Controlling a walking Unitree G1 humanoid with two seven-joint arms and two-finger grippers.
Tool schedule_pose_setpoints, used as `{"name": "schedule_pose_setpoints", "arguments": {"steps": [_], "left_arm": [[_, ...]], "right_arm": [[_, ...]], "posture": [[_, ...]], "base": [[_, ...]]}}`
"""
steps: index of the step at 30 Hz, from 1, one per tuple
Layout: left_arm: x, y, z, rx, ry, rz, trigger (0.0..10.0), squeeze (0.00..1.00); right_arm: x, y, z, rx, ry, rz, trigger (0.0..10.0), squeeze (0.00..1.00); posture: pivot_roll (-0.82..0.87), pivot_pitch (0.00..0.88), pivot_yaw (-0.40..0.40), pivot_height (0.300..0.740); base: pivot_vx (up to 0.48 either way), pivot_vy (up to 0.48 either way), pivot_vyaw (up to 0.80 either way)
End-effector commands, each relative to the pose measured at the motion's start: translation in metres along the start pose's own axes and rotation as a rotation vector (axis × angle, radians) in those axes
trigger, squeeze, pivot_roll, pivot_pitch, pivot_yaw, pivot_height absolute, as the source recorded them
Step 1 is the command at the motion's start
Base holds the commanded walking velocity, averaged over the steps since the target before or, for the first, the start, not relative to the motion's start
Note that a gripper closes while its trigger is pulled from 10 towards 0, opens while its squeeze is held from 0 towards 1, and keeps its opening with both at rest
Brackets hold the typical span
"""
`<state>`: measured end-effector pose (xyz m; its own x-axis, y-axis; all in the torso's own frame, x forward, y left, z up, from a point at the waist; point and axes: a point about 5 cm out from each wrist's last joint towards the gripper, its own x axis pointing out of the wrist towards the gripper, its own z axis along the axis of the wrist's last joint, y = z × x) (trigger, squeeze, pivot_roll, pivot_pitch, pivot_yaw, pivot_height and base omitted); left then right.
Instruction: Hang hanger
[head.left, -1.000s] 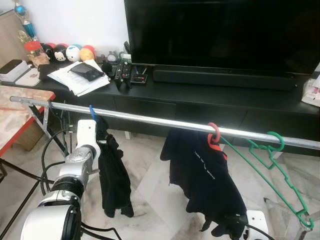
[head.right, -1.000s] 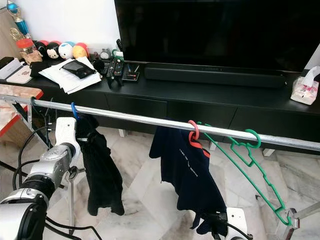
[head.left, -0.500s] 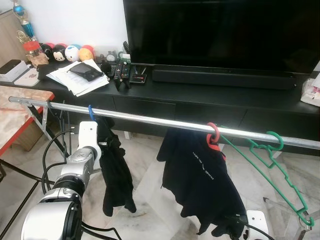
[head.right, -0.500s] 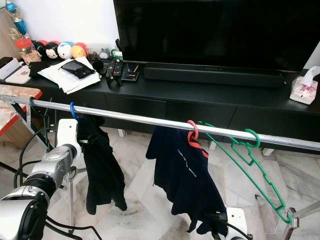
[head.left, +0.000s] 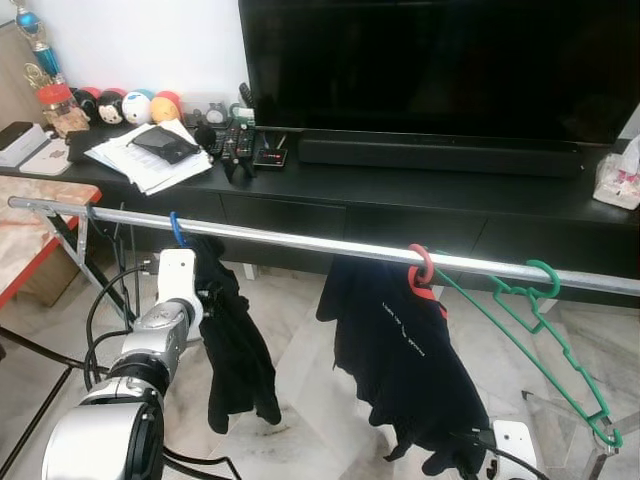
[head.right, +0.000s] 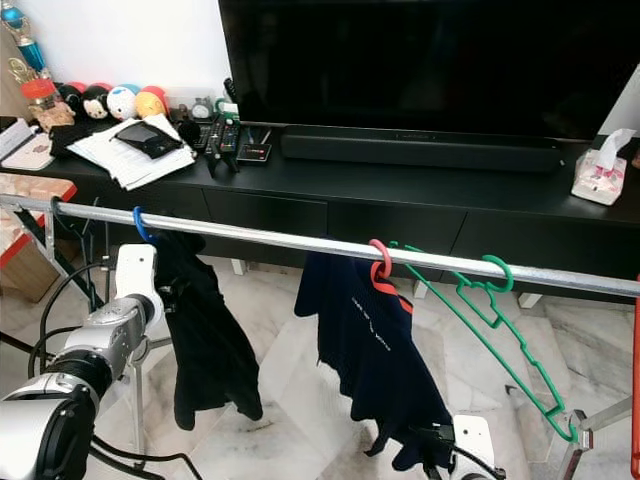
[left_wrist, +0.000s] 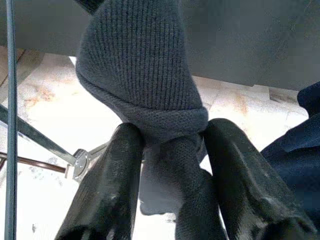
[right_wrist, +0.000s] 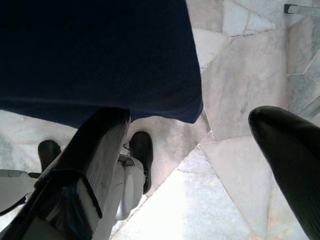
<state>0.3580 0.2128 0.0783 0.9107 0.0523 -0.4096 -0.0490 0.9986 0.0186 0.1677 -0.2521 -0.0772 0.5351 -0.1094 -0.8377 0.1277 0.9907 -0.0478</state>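
At the rail's left end, a blue hanger carries a dark knit garment, which the left gripper's fingers clench. Further right hang a red hanger with navy shirt, then a bare green hanger. Low down, the right gripper has its fingers spread under the shirt hem.

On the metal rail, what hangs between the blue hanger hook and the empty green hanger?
A red plastic hanger hook carrying a dark navy shirt hangs between them on the silver metal rail, seen in both eye views.
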Motion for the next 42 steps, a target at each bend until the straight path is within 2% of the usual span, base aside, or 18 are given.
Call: {"name": "schedule_pose_setpoints", "arguments": {"steps": [1, 15, 19, 26, 29, 33, 36, 41, 42], "left_arm": [[0.001, 0.002, 0.002, -0.012, 0.011, 0.006, 0.0, 0.00], [0.001, 0.000, 0.000, 0.000, 0.018, -0.003, 0.0, 0.00], [0.000, -0.001, -0.001, 0.080, 0.011, -0.004, 0.0, 0.00], [-0.001, 0.000, -0.003, 0.080, -0.002, -0.001, 0.0, 0.00], [-0.001, 0.002, -0.005, 0.111, -0.005, 0.002, 0.0, 0.00], [-0.003, 0.003, -0.005, 0.110, -0.047, -0.005, 0.0, 0.00], [-0.007, 0.006, -0.002, 0.101, -0.129, 0.001, 0.0, 0.00], [-0.012, 0.011, -0.002, 0.109, -0.192, 0.015, 0.0, 0.00], [-0.013, 0.011, -0.002, 0.122, -0.221, 0.013, 0.6, 0.00]], "right_arm": [[0.000, 0.000, -0.001, 0.003, 0.004, 0.002, 10.0, 0.00], [0.000, 0.000, -0.002, 0.002, 0.005, 0.003, 10.0, 0.00], [0.000, 0.000, -0.003, -0.001, 0.007, 0.003, 10.0, 0.00], [-0.001, 0.000, -0.004, -0.003, 0.010, 0.004, 10.0, 0.00], [-0.001, 0.000, -0.004, -0.006, 0.012, 0.005, 10.0, 0.00], [-0.001, 0.000, -0.006, -0.006, 0.014, 0.005, 10.0, 0.00], [-0.001, 0.000, -0.007, -0.005, 0.017, 0.003, 10.0, 0.00], [-0.001, -0.001, -0.008, -0.011, 0.017, -0.003, 10.0, 0.00], [-0.001, -0.001, -0.008, -0.012, 0.016, -0.004, 10.0, 0.00]], "posture": [[-0.10, 0.017, 0.025, 0.740], [-0.11, 0.007, 0.026, 0.740], [-0.10, 0.000, 0.026, 0.740], [-0.10, 0.000, 0.025, 0.740], [-0.10, 0.000, 0.026, 0.740], [-0.10, 0.000, 0.027, 0.740], [-0.10, 0.000, 0.028, 0.740], [-0.10, 0.000, 0.026, 0.740], [-0.10, 0.000, 0.026, 0.740]], "base": [[0.000, 0.000, 0.00], [0.000, 0.000, 0.00], [0.000, 0.000, 0.00], [0.000, 0.000, 0.00], [0.000, 0.000, 0.00], [0.000, 0.000, 0.00], [0.000, 0.000, 0.00], [0.000, 0.000, 0.00], [0.000, 0.000, 0.00]]}}
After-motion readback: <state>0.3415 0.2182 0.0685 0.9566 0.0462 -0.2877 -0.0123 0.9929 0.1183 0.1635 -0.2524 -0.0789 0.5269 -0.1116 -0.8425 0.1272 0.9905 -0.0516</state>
